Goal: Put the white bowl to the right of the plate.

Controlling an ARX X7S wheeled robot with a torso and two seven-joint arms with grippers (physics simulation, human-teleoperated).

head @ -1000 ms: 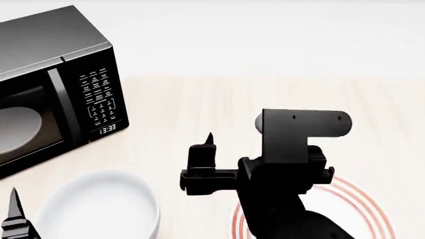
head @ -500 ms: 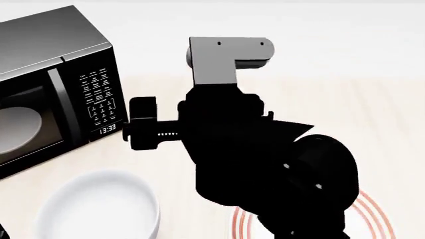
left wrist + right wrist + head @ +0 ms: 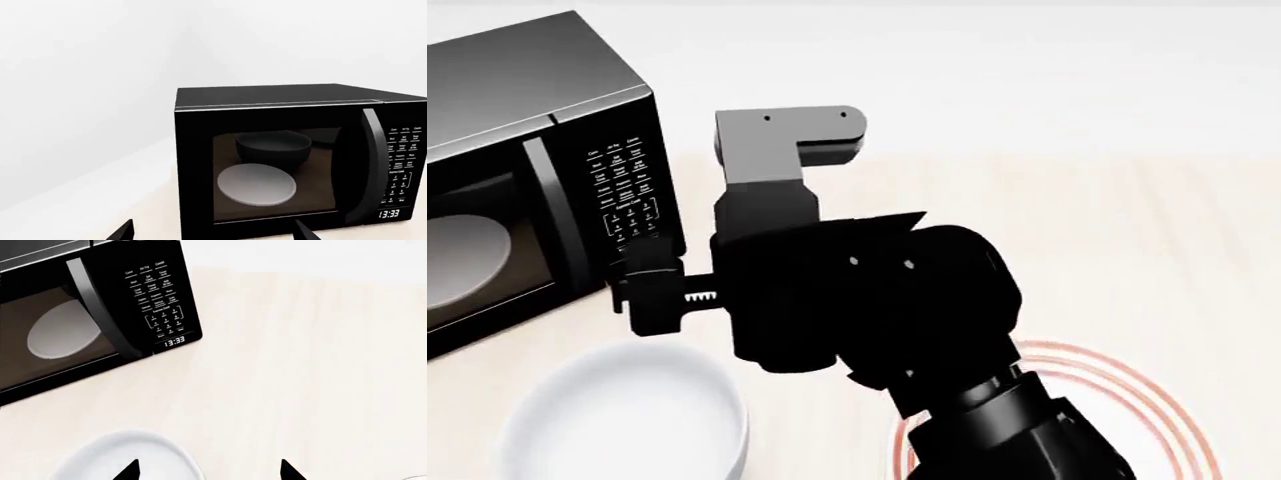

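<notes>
White bowl [image 3: 627,415]: sat on the pale wooden counter [image 3: 1094,230] in front of the microwave [image 3: 534,170], to the left of the plate; nothing held it.
Plate [image 3: 1134,410]: red-ringed, lay at the near right, largely hidden behind the right arm [image 3: 961,400].
Right gripper [image 3: 208,472]: hung above the counter between bowl and plate, its two fingertips spread apart and empty; the bowl's rim [image 3: 127,452] lay just beside one tip.
Left gripper [image 3: 213,232]: faced the microwave door, tips apart, holding nothing.
Step in hand: judged as the approach to the bowl; no grasp made yet.
Next move: likely called for lowering the right gripper over the bowl's near rim, pinching it, then carrying it across the plate to the bare counter on the far right.
</notes>
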